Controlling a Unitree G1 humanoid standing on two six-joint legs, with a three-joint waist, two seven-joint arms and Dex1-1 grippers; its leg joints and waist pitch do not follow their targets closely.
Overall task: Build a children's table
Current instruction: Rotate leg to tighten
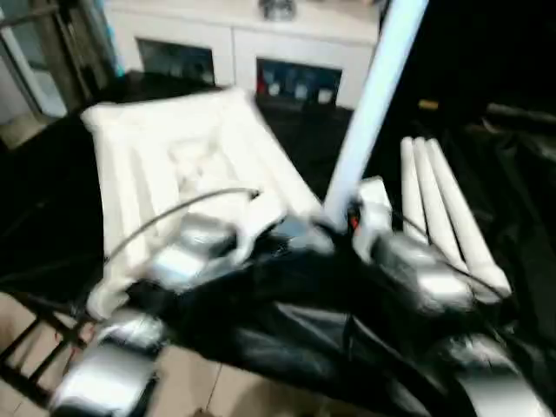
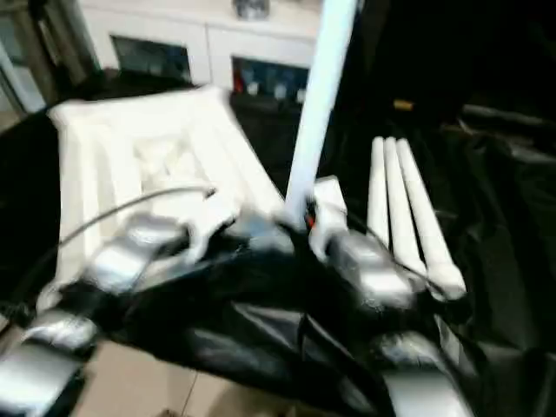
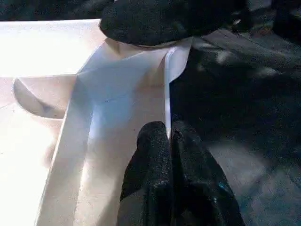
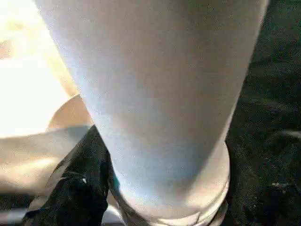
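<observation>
The white table top [image 1: 165,156] lies upside down on black cloth, its ribbed underside facing up. My left gripper [image 3: 169,136] is shut on the thin rim [image 3: 166,84] of the top near its right front corner. At that corner one white leg [image 1: 369,95] stands upright and leans slightly to the right. My right gripper [image 1: 346,221] is shut around the leg's lower end, and one black finger [image 4: 75,188] shows beside the leg [image 4: 160,94]. The other three legs [image 1: 439,208] lie side by side on the cloth to the right.
A white cabinet [image 1: 243,35] with glass-fronted compartments stands behind the table top. The black cloth [image 1: 287,330] covers the work surface and hangs over its front edge. Tiled floor [image 1: 187,382] shows below at the left.
</observation>
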